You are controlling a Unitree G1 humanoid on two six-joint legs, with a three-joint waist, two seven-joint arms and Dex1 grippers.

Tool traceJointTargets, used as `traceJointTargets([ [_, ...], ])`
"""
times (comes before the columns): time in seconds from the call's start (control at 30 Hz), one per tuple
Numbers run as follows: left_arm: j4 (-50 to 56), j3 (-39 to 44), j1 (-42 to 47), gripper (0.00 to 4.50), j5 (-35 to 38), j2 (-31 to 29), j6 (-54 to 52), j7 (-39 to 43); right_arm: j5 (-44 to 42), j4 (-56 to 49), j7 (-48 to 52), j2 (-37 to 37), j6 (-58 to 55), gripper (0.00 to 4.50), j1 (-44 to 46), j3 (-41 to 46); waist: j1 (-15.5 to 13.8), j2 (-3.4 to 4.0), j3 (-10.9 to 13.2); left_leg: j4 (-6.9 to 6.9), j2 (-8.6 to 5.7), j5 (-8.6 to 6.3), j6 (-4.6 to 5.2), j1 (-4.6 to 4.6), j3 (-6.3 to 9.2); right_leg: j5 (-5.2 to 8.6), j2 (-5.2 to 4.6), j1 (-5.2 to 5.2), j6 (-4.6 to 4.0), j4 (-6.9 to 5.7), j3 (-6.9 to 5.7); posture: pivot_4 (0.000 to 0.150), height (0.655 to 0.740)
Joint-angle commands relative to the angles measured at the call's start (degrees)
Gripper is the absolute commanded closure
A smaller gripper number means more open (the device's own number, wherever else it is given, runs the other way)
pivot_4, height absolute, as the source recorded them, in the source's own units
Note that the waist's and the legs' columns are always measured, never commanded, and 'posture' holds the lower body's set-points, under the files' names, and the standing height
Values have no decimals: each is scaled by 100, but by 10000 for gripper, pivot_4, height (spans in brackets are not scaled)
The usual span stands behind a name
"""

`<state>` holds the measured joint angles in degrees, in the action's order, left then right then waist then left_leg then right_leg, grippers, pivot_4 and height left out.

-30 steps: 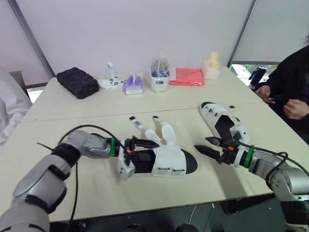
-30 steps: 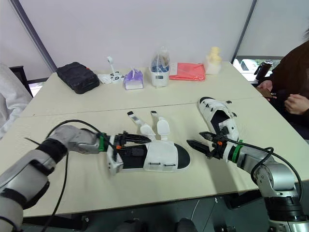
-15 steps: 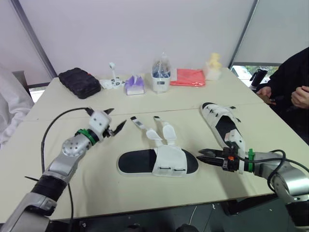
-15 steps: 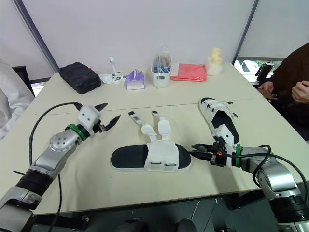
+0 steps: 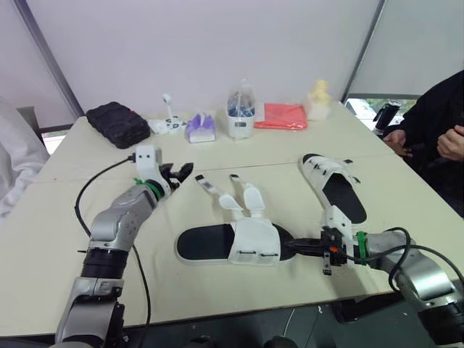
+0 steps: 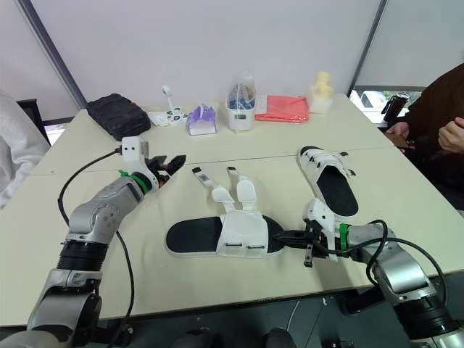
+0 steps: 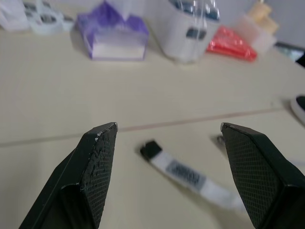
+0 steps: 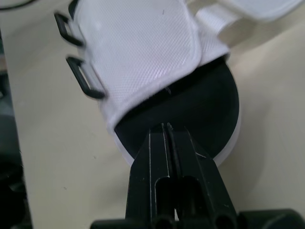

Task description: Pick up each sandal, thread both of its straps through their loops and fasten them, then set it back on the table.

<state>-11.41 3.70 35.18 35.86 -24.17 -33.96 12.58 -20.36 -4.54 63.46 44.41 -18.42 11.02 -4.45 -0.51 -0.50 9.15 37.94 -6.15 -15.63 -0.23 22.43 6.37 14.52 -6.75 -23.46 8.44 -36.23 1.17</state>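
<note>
Flat on the worktop (image 5: pixel 217 290), sole down, toe toward the right arm: the nearer sandal (image 5: pixel 235 245). Both straps (image 5: pixel 250 197) undone and fanned out toward the far side, away from the two black loops (image 8: pixel 78 62) on the near edge of the white upper. Nothing threaded on this one so far.

Pressed together, the right gripper (image 8: pixel 167 128), tip down on the black footbed at the toe, with nothing visibly pinched between the fingers. Probably placed there to pin the shoe against sliding during a pull on a strap, or to nudge it square; cannot say which.

Spread wide, the left gripper (image 7: pixel 167 131), held low over the worktop just short of the black tip of the left-hand strap (image 7: pixel 178 169), with that tip lined up in the gap between the fingers. Reads as the approach to a pinch on the free end, the easiest part to lift off a flat surface.

Farther right and well apart, the second sandal (image 5: pixel 335 185), also flat, straps seemingly laid across the upper; fastened or not, hard to tell.

Likely step in hand: taking hold of the first strap before feeding it back toward its loop. Care needed with a thin strap lying flush on the worktop, easy to miss or push away.
</note>
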Motion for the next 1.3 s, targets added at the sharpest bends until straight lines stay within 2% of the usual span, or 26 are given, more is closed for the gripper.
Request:
traceJointTargets([
  [0.03,-604,360,54,8812,84,-152,-321,578,165,136,63,-227,336,44558,120,-173,6,1,-1,0,0,0,0,-4,0,0,0,3,0,0,0,1500,7400],
  [0.27,-894,740,150,8812,887,78,-1543,1873,467,489,78,-503,716,44558,150,-403,-21,-7,-4,2,-1,0,-1,-3,5,0,-1,9,0,4,-2,1500,7400],
  [0.47,-1410,882,394,8812,850,464,-1986,1802,522,507,5,-686,731,44558,167,-453,23,-13,-8,1,0,0,-2,-7,6,0,0,9,-1,3,-2,1500,7400],
  [0.6,-2435,1118,954,8812,670,812,-2079,1289,645,577,-77,-798,839,44558,156,-514,15,-19,-12,1,1,2,-5,-7,8,0,1,10,-1,2,-3,1500,7400],
  [0.73,-3722,1588,1610,8812,659,1053,-1681,1139,710,604,-153,-893,889,44558,171,-527,17,-30,-19,1,0,3,-6,-12,9,0,2,15,-1,2,-6,1500,7400],
  [0.87,-5027,1838,2315,8812,370,1178,-711,1154,772,598,-228,-968,894,44558,187,-531,20,-39,-25,1,0,4,-8,-12,8,-1,2,16,-1,2,-8,1500,7400],
  [1.0,-5796,1947,2738,8812,84,1218,-61,1207,825,571,-279,-1000,891,44558,178,-524,58,-42,-26,0,0,4,-9,-13,8,-1,2,15,-1,2,-8,1500,7400],
  [1.1,-6069,1960,2880,18026,-149,1250,276,1260,863,570,-342,-1005,906,45000,176,-520,106,-42,-27,-2,0,4,-9,-13,9,-1,2,15,-1,2,-8,1500,7400],
  [1.27,-6281,2068,2997,43751,-368,1269,604,1342,873,567,-423,-1001,914,45000,155,-524,118,-45,-27,-4,0,4,-8,-12,8,-1,2,13,-1,2,-8,1500,7400],
  [1.3,-6298,2090,3010,44485,-401,1269,654,1354,881,574,-438,-1000,923,45000,147,-526,121,-44,-27,-3,0,4,-8,-12,9,-1,2,14,0,1,-9,1500,7400],
])
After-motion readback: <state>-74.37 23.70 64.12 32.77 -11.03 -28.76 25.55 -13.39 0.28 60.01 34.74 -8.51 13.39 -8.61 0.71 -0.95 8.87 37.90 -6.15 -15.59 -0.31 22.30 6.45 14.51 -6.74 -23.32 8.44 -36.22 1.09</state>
